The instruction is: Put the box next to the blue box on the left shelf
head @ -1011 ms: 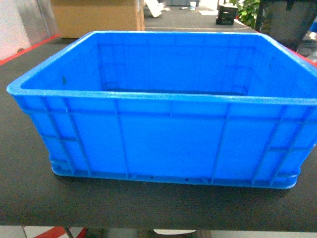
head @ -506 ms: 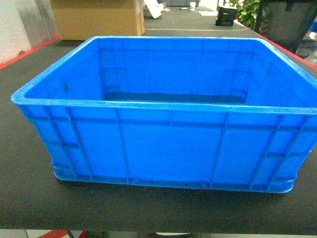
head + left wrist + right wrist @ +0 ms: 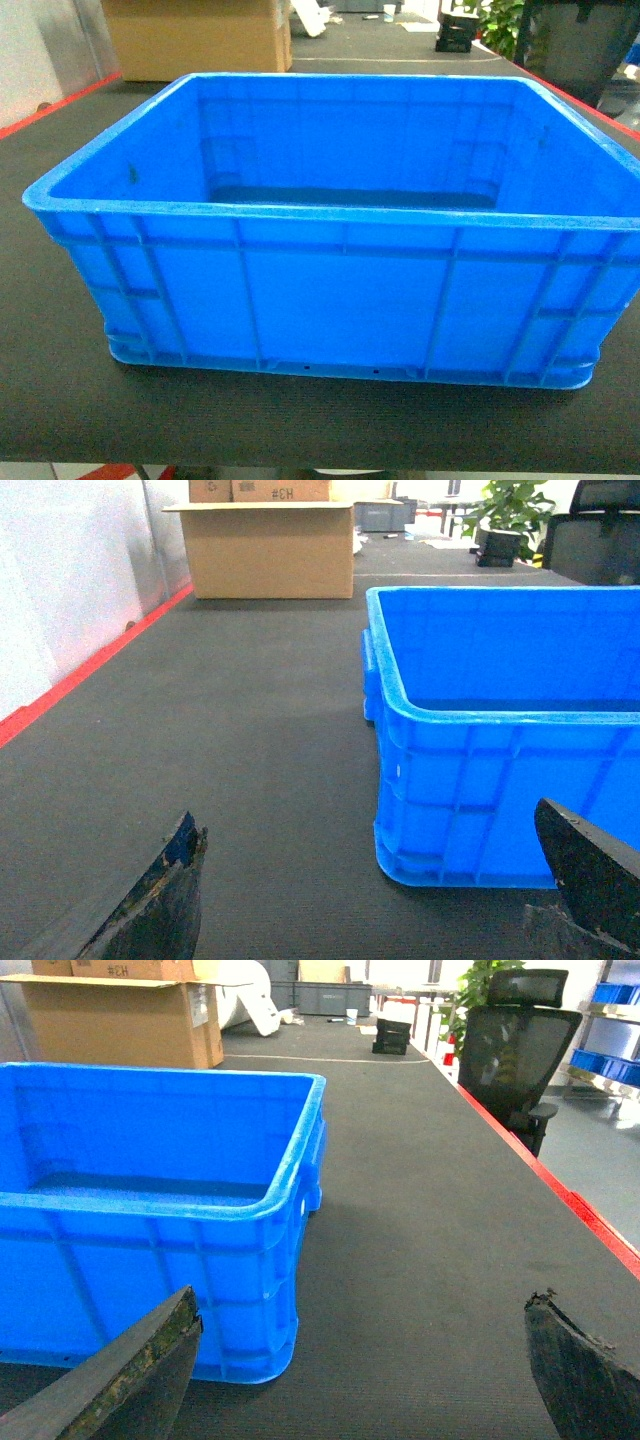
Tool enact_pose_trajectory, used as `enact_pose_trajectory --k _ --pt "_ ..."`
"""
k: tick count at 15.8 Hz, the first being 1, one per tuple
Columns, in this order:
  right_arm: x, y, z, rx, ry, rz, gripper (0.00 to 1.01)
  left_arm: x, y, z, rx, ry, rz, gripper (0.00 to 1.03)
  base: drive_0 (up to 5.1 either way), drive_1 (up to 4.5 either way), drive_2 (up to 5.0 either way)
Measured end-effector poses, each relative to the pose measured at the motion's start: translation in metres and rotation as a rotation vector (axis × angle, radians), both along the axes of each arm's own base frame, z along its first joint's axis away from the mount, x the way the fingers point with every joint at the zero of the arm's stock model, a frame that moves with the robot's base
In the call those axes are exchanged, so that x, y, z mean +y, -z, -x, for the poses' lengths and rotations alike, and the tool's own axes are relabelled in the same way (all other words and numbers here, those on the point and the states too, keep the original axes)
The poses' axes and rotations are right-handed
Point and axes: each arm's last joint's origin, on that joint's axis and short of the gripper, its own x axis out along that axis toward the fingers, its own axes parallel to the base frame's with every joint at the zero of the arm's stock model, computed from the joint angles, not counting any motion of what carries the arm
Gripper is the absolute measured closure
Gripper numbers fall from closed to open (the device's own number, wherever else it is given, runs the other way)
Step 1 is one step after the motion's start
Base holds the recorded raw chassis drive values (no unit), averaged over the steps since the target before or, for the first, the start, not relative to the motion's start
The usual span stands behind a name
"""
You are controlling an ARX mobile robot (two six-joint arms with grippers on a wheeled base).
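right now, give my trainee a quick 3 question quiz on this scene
1. True or false: the box has something inside it.
2. Multiple choice: the cardboard box sits (a) inside the box, (b) behind it toward the left, (c) on the office chair.
3. Fill in: the left gripper and the right gripper are both ____ and hold nothing.

Key: 1 false, it looks empty. 2 b. 3 open.
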Motion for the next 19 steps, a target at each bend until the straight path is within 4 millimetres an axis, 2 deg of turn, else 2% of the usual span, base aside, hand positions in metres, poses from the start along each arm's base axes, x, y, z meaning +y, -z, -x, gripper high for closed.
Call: enact_pose_trajectory --k 19 --pt "0.0000 0.0000 0.0000 0.000 0.000 0.000 0.03 0.0000 0.0000 0.0000 0.000 0.000 0.000 0.05 0.0 0.00 0.0"
